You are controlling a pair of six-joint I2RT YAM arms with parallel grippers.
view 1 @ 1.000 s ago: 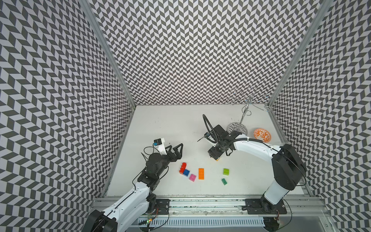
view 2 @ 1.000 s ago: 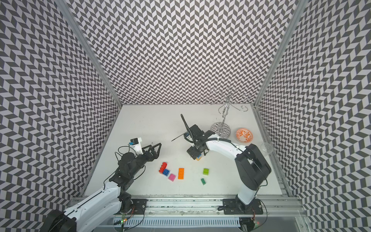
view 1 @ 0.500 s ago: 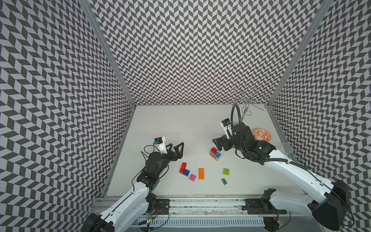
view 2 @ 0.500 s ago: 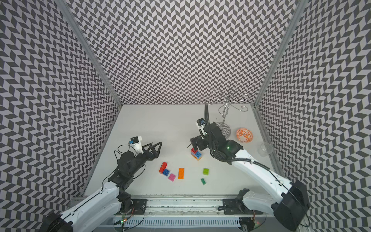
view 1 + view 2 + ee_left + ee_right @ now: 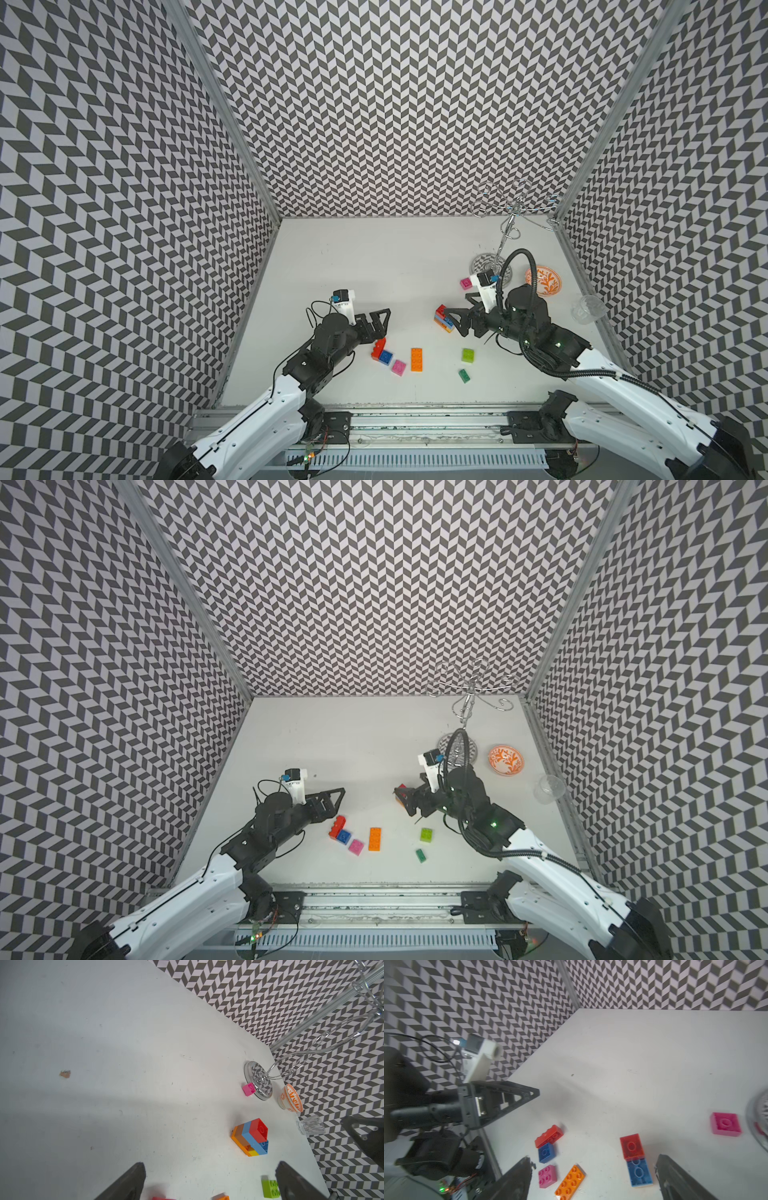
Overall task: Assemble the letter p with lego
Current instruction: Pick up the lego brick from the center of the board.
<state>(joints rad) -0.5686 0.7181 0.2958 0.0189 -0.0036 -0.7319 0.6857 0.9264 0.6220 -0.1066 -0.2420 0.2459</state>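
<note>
Shifted since a second ago: mostly the right arm (image 5: 536, 328), then hunched over the brick stack and hiding it, now low on the stack's right. Right gripper (image 5: 454, 322) spread wide, pinching nothing, one fingertip just beside the stack (image 5: 441, 318) of orange, brown, light blue, red, blue and yellow bricks, the other well apart. Left gripper (image 5: 382, 321) likewise spread and empty, moved slightly right and nearer the front, just far of the red oblong brick (image 5: 379, 348). Loose on the table (image 5: 374, 257), unmoved: blue brick (image 5: 386, 356), pink brick (image 5: 398, 367), orange oblong brick (image 5: 417, 359), lime brick (image 5: 468, 355) and green brick (image 5: 464, 375) near the front, second pink brick (image 5: 466, 283) far right beside the stand base (image 5: 482, 264). Probably mid-build, letter not yet readable. Next, by judgement: close squarely on the stack to steady it, or fetch a loose brick and line up studs before pressing.
</note>
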